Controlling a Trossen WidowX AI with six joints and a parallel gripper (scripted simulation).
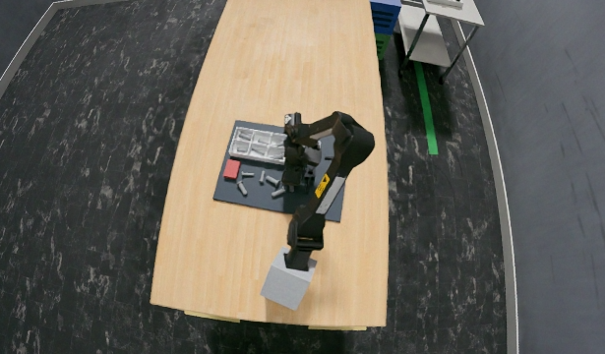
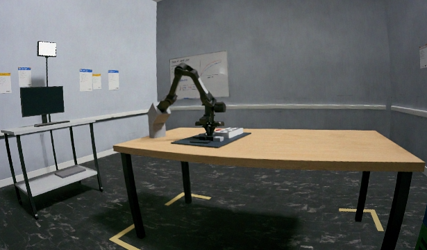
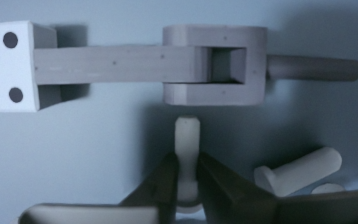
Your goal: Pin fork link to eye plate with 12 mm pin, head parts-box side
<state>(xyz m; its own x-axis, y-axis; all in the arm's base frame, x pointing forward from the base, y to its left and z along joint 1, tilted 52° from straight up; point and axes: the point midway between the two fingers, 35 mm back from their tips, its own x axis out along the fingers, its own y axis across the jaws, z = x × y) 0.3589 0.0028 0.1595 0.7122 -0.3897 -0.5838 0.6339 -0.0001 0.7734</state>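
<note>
In the wrist view my gripper [image 3: 186,159] is shut on a pale pin [image 3: 187,131]. The pin's free end points at the near cheek of the grey fork link [image 3: 215,93] and stops a short way from it. The eye plate [image 3: 105,64] runs from a white block [image 3: 5,65] on the left into the fork's slot. The fork's round shank [image 3: 312,68] sticks out to the right. In the top view the gripper [image 1: 288,186] hangs low over the dark mat [image 1: 253,203], just right of the parts box [image 1: 258,145]. It also shows in the exterior view [image 2: 210,132].
Loose pins [image 1: 242,188] [image 1: 272,180] and a red block [image 1: 231,169] lie on the mat left of the gripper. Another loose pin [image 3: 300,171] lies right of the fingers. The arm's grey base [image 1: 288,285] stands near the front edge of the wooden table [image 1: 282,59].
</note>
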